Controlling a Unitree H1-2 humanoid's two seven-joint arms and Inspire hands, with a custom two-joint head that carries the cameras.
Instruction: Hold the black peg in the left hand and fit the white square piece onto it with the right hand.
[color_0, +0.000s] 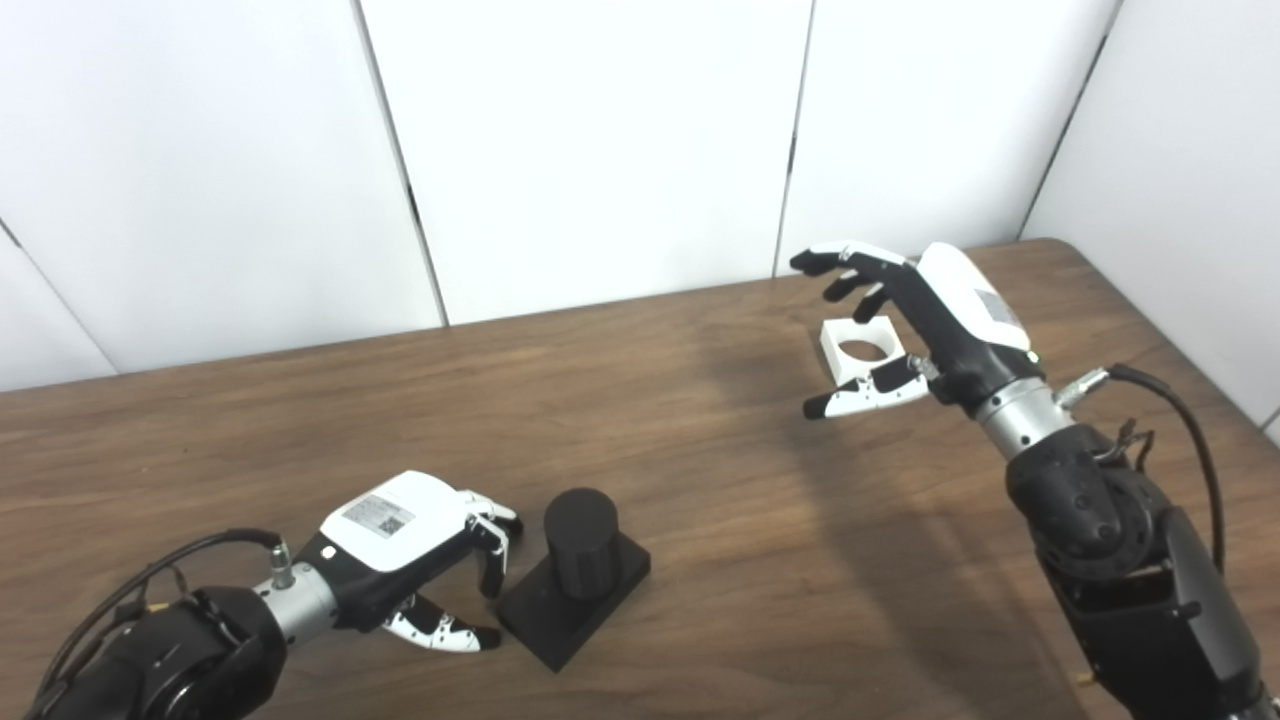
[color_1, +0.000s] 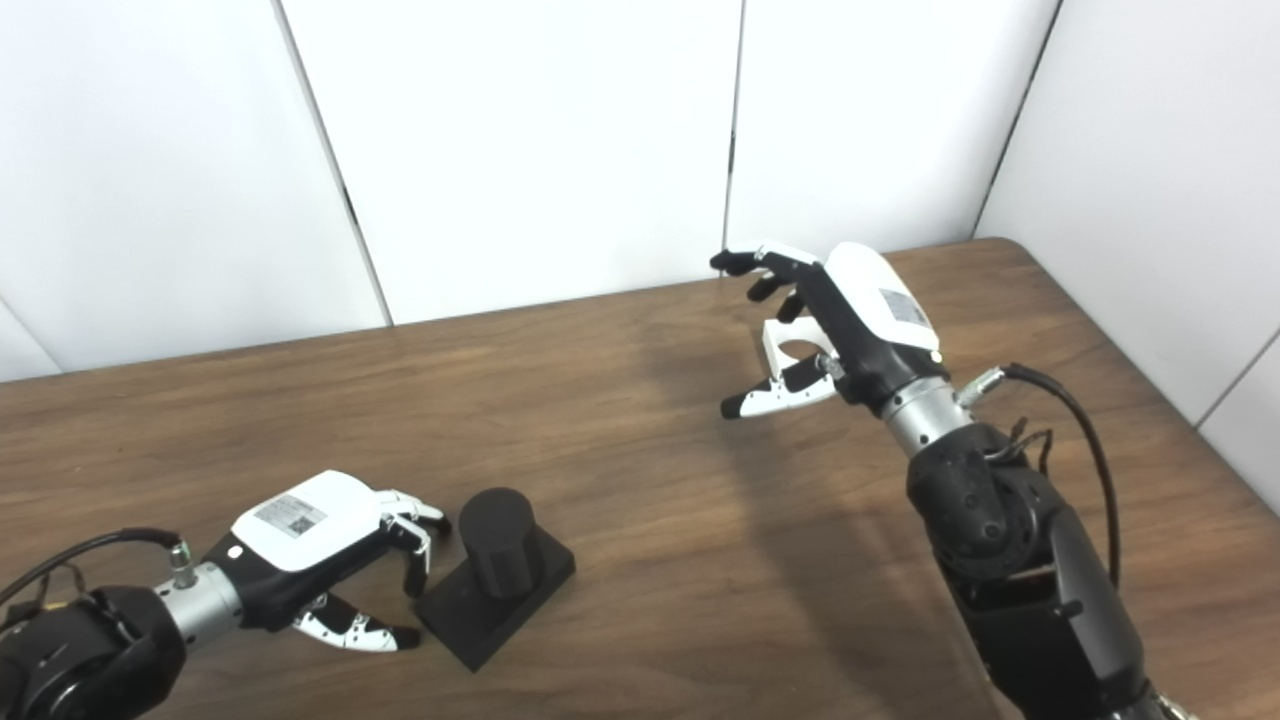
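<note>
The black peg (color_0: 580, 542) is a short cylinder standing on a square black base, near the table's front left. My left hand (color_0: 415, 545) lies just left of it, fingers apart and curled toward the base, holding nothing. The white square piece (color_0: 860, 350), with a round hole through it, rests flat on the table at the far right. My right hand (color_0: 905, 320) hovers over it with fingers spread above and the thumb in front, open and not closed on the piece. The hand hides part of the piece.
The wooden table (color_0: 700, 460) meets white wall panels (color_0: 600, 140) at its far edge, and its right edge runs close to the right arm (color_0: 1120, 540). A cable loops beside the right wrist.
</note>
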